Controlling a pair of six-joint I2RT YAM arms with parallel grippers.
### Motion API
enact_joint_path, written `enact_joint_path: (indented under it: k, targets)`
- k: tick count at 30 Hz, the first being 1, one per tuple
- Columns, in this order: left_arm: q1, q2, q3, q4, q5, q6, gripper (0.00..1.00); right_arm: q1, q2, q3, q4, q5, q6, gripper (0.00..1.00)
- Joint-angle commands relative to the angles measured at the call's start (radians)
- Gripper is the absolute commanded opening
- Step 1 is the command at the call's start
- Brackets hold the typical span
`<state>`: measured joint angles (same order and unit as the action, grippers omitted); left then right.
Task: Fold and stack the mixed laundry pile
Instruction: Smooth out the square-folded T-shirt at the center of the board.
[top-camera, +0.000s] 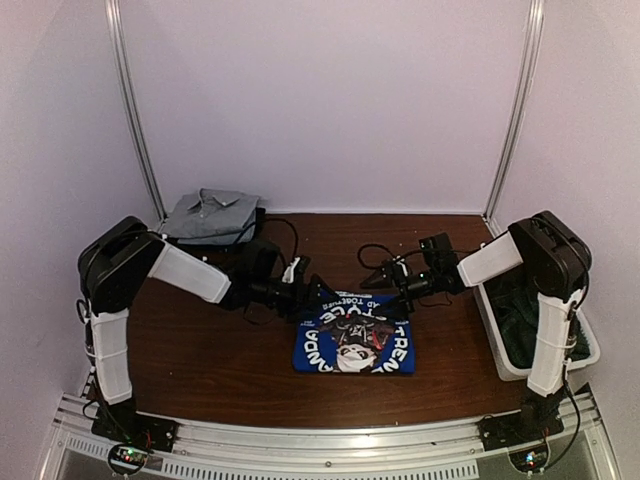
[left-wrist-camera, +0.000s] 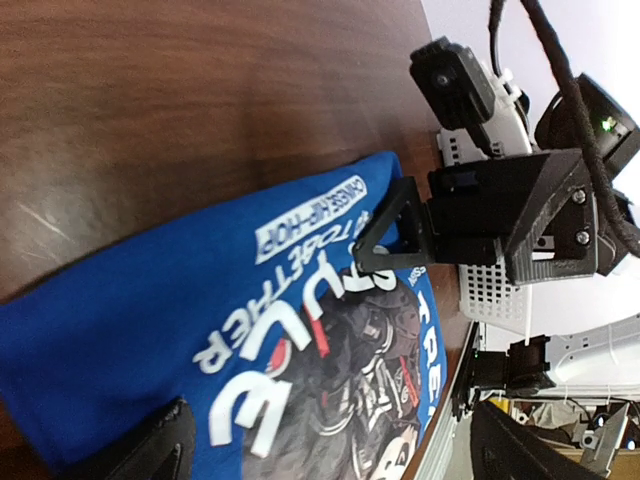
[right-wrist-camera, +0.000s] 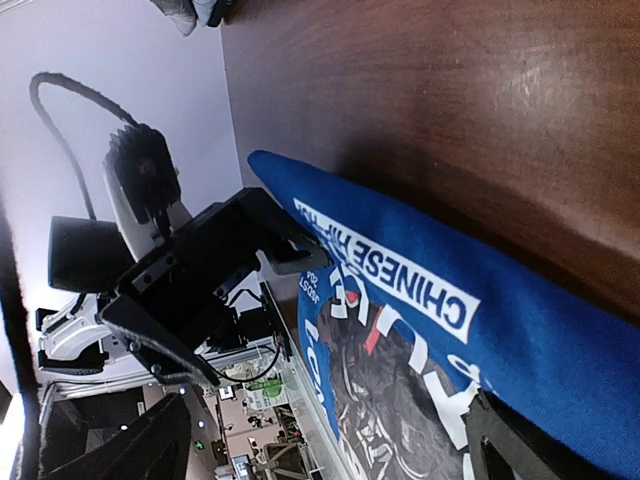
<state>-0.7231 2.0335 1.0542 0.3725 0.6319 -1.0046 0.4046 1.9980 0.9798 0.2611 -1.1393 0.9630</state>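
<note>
Blue shirt first: where do you see it? (desk)

Folded, print side up, flat on the brown table, about the middle. I read white lettering and a dark figure on it. (operator)

Grippers? (desk)

My left gripper and right gripper face each other over the shirt's far edge, tips close but apart. On the left wrist camera the fingers stand wide, with blue cloth below them and nothing pinched. On the right wrist camera the fingers are likewise spread wide, nothing held. Whether any tip touches the cloth I cannot tell. (operator)

Rest of the laundry? (desk)

Grey shirt is folded, collar up, at the far left corner against the wall, well apart from the blue one. Dark cloth lies inside the white bin at the right edge, partly hidden by my right arm. (operator)
</note>
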Motion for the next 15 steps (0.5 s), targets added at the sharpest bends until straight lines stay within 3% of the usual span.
enact_joint_path:
  k: [1, 4, 9, 15]
  targets:
    - [0.070, -0.003, -0.071, 0.018, -0.030, 0.015, 0.98, -0.043, 0.035, 0.010, -0.047, 0.008, -0.091, 0.97]
    - [0.094, -0.043, -0.071, -0.079, -0.028, 0.091, 0.98, -0.008, -0.016, -0.027, -0.027, 0.000, -0.061, 0.97]
    - [0.107, -0.089, 0.054, -0.326, -0.061, 0.247, 0.98, 0.119, -0.148, -0.107, 0.070, -0.012, 0.067, 0.96]
    - [0.069, -0.270, 0.096, -0.613, -0.158, 0.379, 0.98, 0.055, -0.287, -0.033, -0.241, 0.045, -0.149, 0.97]
